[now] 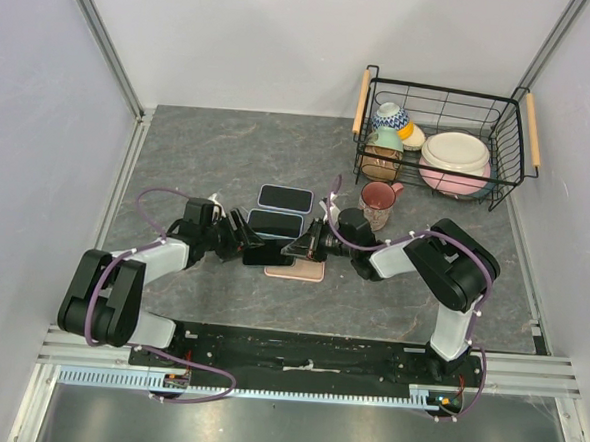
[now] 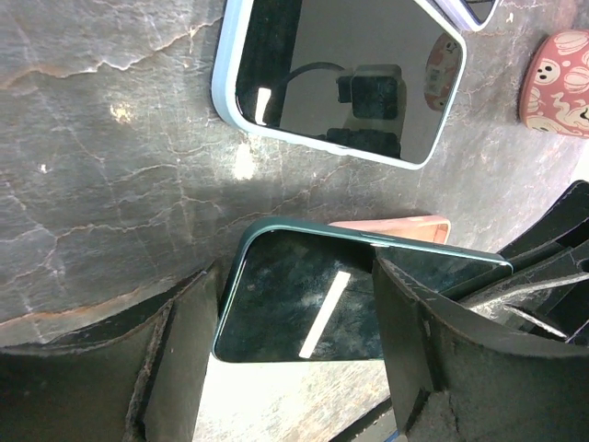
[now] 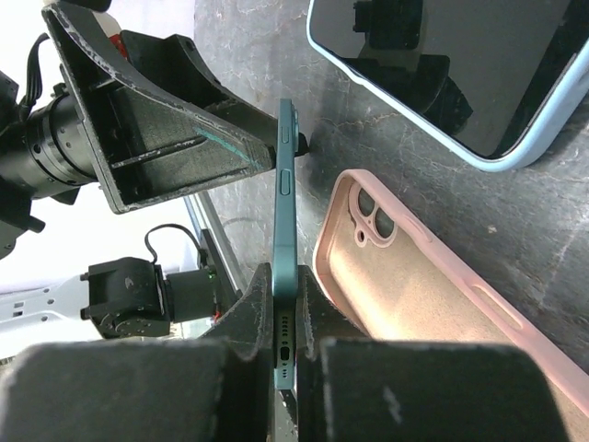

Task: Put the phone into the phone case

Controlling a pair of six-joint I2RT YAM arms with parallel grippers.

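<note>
Both arms reach low into the middle of the surface and meet nose to nose. The right gripper (image 1: pixel 305 246) has its fingers (image 3: pixel 247 322) clamped on the charging-port end of the teal phone (image 3: pixel 283 230), holding it roughly flat just off the surface. The left gripper (image 1: pixel 240 238) has its fingers apart around the other end. The pink phone case (image 3: pixel 414 304) lies open side up right beside it. Two phones in light-blue cases (image 1: pixel 284 197) crowd just behind, with a mug (image 1: pixel 378 203) nearby.
</note>
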